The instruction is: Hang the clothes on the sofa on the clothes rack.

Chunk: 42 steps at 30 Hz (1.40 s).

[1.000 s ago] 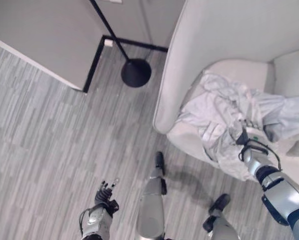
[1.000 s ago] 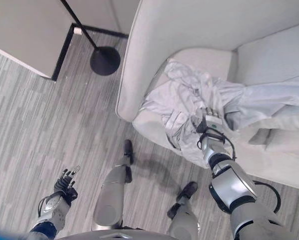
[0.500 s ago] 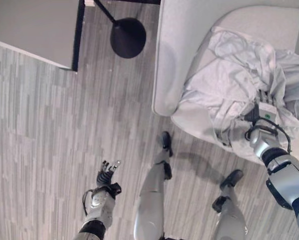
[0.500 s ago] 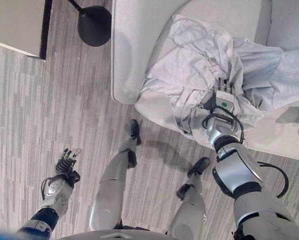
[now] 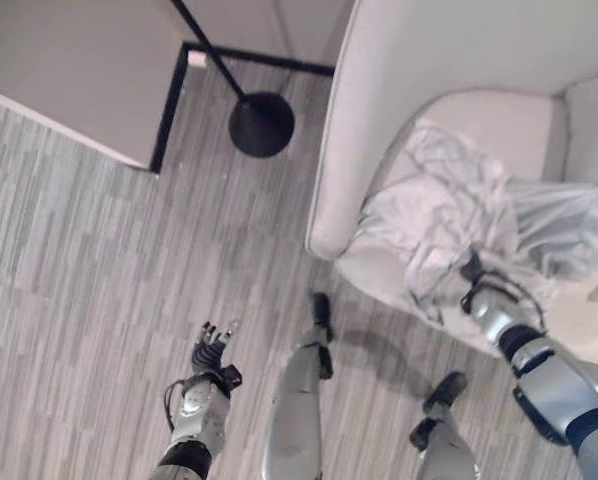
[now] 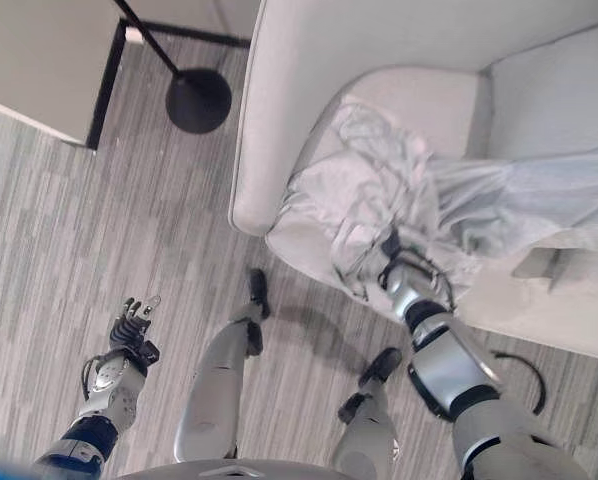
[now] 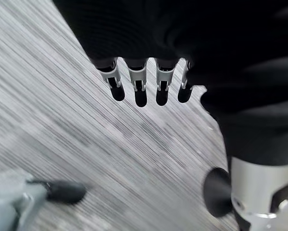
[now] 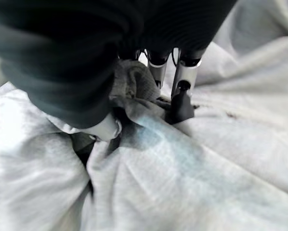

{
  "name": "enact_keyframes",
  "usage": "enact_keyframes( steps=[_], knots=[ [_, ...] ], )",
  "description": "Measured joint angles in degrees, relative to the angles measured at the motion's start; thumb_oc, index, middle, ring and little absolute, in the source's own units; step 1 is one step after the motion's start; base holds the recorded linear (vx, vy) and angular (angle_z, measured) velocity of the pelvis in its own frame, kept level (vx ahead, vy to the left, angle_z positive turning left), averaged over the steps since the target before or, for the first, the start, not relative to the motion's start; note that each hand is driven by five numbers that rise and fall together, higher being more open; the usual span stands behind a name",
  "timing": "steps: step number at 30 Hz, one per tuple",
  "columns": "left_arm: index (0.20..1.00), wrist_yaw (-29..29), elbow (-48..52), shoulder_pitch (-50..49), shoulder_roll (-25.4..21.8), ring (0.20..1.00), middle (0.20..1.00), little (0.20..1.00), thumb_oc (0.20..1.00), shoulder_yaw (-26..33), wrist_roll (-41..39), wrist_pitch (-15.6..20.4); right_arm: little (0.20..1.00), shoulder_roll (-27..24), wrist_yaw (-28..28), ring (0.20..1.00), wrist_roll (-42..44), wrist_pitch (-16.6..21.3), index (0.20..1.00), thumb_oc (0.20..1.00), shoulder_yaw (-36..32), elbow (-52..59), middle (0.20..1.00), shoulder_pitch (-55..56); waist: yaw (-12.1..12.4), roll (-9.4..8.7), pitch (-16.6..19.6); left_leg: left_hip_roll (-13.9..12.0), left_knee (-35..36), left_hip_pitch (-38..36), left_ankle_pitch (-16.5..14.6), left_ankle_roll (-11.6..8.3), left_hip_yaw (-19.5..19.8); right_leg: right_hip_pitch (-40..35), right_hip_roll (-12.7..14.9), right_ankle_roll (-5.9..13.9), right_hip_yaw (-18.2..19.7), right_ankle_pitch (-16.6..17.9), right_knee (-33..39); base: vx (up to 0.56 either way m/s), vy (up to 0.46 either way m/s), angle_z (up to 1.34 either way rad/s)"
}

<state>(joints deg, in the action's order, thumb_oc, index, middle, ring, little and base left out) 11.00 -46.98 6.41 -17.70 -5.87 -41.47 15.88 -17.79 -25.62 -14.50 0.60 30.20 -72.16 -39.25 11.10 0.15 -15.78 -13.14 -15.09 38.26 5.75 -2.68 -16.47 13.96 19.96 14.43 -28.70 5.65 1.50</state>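
**Right hand is on the garment; the rack stands on the far side of the sofa arm**

Your right hand (image 8: pixel 134 77) is already down in the pale grey garment (image 5: pixel 449 210), which lies crumpled on the seat of the sofa (image 5: pixel 379 100). In the right wrist view its fingers (image 8: pixel 182 91) curl into a fold with the thumb close by, so you appear to have a pinch of cloth, though how much is bunched inside you cannot tell. The garment spreads from the sofa's front edge back towards the backrest, one long part trailing away from the sofa arm along the seat.

The clothes rack (image 5: pixel 261 124), seen as a dark round base and thin pole, stands on the floor beyond the sofa arm, well apart from the garment. So the carry runs from the seat across that arm.

Your left hand (image 5: pixel 211 350) hangs low over the floor on the rack's side of the sofa, fingers straight and relaxed, holding nothing.

The cloth looks thin, creased and limp; expect it to drape and drag.
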Motion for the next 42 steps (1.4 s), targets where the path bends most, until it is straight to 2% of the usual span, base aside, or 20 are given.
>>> enact_keyframes(
  steps=[4,6,7,9,11,13,16,17,18,22,26,30,35,39,42],
  knots=[
    [1.000,0.1,-0.1,-2.7,0.8,1.000,1.000,1.000,1.000,0.2,0.1,-0.4,0.200,1.7,0.6,0.200,4.8,0.8,0.200,0.200,-3.8,2.3,0.200,8.8,-0.5,-0.66,1.8,-1.5,-0.1,-6.0,-0.8,-1.24,-0.3,-5.2,-1.5,-0.43,1.0,-0.6,0.6,0.04,-0.083,-0.16],
    [1.000,0.2,-0.3,-5.4,1.3,1.000,1.000,1.000,1.000,1.9,0.1,-1.0,0.200,2.1,0.7,0.200,8.7,1.0,0.200,0.200,-7.8,5.7,0.200,13.3,-1.8,-1.55,3.2,-2.3,0.0,-9.5,-1.2,-1.95,-0.3,-9.1,-2.4,-0.52,1.1,-0.9,1.6,0.04,-0.099,-0.13],
    [1.000,0.4,-0.3,-7.3,1.4,1.000,1.000,1.000,1.000,1.9,0.1,-1.3,0.200,1.9,0.6,0.200,11.2,0.9,0.200,0.200,-8.4,6.9,0.200,14.8,-2.9,-2.15,5.2,-2.8,0.7,-11.0,-1.3,-3.22,-0.2,-10.3,-3.1,-0.59,1.2,-1.0,1.8,0.04,-0.107,-0.16],
    [1.000,0.7,1.1,-9.8,1.9,1.000,1.000,1.000,1.000,3.1,0.1,-2.7,0.200,0.8,0.8,0.200,15.8,0.9,0.200,0.200,-12.1,21.6,0.200,20.0,-3.4,-2.88,6.1,-3.2,2.5,-16.1,-1.0,-3.75,-1.3,-13.7,-3.3,-0.62,2.3,-1.1,2.2,0.08,-0.098,-0.22],
    [1.000,1.2,1.5,-11.2,2.0,1.000,1.000,1.000,1.000,5.1,1.5,-3.2,0.200,1.0,0.9,0.200,18.8,1.6,0.200,0.200,-14.2,29.7,0.200,21.1,-4.0,-3.30,7.0,-3.4,4.0,-20.2,-0.2,-4.05,-1.9,-16.8,-3.9,-0.79,2.7,-1.2,3.0,0.06,-0.033,-0.15],
    [1.000,1.3,1.9,-11.2,1.8,1.000,1.000,1.000,1.000,4.9,2.1,-3.9,0.200,0.7,0.9,0.200,20.4,2.4,0.200,0.200,-14.5,30.3,0.200,20.1,-4.4,-3.85,10.5,-3.8,6.0,-21.7,0.3,-5.10,-2.1,-17.7,-4.7,-1.15,2.8,-1.6,3.6,0.03,-0.027,-0.06],
    [1.000,1.3,3.3,-11.8,2.0,1.000,1.000,1.000,1.000,4.6,2.4,-4.7,0.200,0.8,0.7,0.200,22.4,2.5,0.200,0.200,-16.0,31.5,0.200,18.4,-4.3,-4.24,12.4,-3.9,8.9,-25.0,1.8,-5.28,-3.4,-18.8,-5.1,-1.41,3.8,-1.8,3.8,0.01,-0.002,-0.15],
    [1.000,1.3,4.4,-12.3,2.1,1.000,1.000,1.000,1.000,4.5,2.4,-5.0,0.200,0.6,0.7,0.200,23.1,2.3,0.200,0.200,-16.6,32.4,0.200,17.7,-4.4,-4.20,12.4,-3.8,10.3,-26.7,2.4,-5.42,-4.0,-19.6,-5.1,-1.45,4.2,-1.7,4.0,0.01,0.007,-0.27],
    [1.000,1.2,6.8,-12.8,2.9,1.000,1.000,1.000,1.000,4.5,2.4,-5.3,0.200,-0.6,0.6,0.200,24.2,2.1,0.200,0.200,-17.2,38.1,0.200,17.4,-4.5,-3.88,12.7,-3.7,13.5,-30.1,3.8,-5.72,-5.1,-21.1,-5.3,-1.46,4.6,-1.7,4.0,-0.01,0.005,-0.19],
    [1.000,0.8,9.9,-13.0,4.4,1.000,1.000,1.000,1.000,3.8,2.4,-6.2,0.200,-2.2,0.3,0.200,24.6,2.2,0.200,0.200,-18.3,43.0,0.200,16.8,-4.6,-3.37,14.4,-4.3,16.2,-31.9,5.7,-5.61,-5.2,-21.8,-6.5,-1.49,4.6,-1.8,4.0,-0.02,0.021,-0.04],
    [1.000,-0.3,11.3,-13.6,4.7,1.000,1.000,1.000,1.000,2.9,4.0,-7.2,0.200,-5.7,-0.4,0.200,25.9,1.9,0.200,0.200,-19.0,43.9,0.200,13.0,-4.5,-2.58,15.6,-4.3,18.9,-34.9,6.7,-5.82,-6.3,-23.3,-6.9,-1.57,4.8,-2.2,4.1,-0.02,0.012,-0.03],
    [1.000,-0.7,13.8,-13.3,3.9,1.000,1.000,1.000,1.000,1.2,5.0,-8.0,0.200,-9.8,-1.7,0.200,27.2,0.9,0.200,0.200,-19.6,45.6,0.200,2.9,-4.7,-1.85,16.5,-4.4,19.8,-36.7,7.1,-6.15,-6.4,-24.4,-7.1,-1.68,5.3,-2.2,4.1,-0.01,0.027,-0.05],
    [1.000,-0.7,15.8,-9.9,2.3,1.000,1.000,1.000,1.000,-3.1,12.5,-9.8,0.200,-13.2,-4.2,0.200,27.0,0.8,0.200,0.200,-19.5,47.9,0.200,-10.9,-5.2,-1.71,17.3,-4.6,20.3,-37.4,7.3,-6.09,-6.6,-24.6,-7.5,-1.72,5.3,-2.6,4.1,-0.01,0.020,-0.01],
    [1.000,2.4,16.4,-2.2,1.1,1.000,1.000,1.000,1.000,-6.2,22.1,-9.1,0.200,-15.7,-7.0,0.200,26.7,1.7,0.200,0.200,-18.4,48.7,0.200,-22.4,-6.5,-2.70,18.2,-4.7,20.2,-37.5,7.5,-6.19,-6.7,-24.7,-7.5,-1.75,5.4,-2.4,4.1,0.00,0.000,-0.02],
    [1.000,5.1,11.8,4.7,1.3,1.000,1.000,1.000,1.000,-10.3,25.1,-7.6,0.200,-15.9,-8.7,0.200,27.4,2.4,0.200,0.200,-12.7,39.7,0.200,-33.3,-7.8,-3.46,19.6,-4.8,20.2,-37.6,7.6,-6.24,-7.1,-24.5,-7.6,-1.77,5.6,-2.4,4.1,0.00,0.002,-0.05]
  ],
)
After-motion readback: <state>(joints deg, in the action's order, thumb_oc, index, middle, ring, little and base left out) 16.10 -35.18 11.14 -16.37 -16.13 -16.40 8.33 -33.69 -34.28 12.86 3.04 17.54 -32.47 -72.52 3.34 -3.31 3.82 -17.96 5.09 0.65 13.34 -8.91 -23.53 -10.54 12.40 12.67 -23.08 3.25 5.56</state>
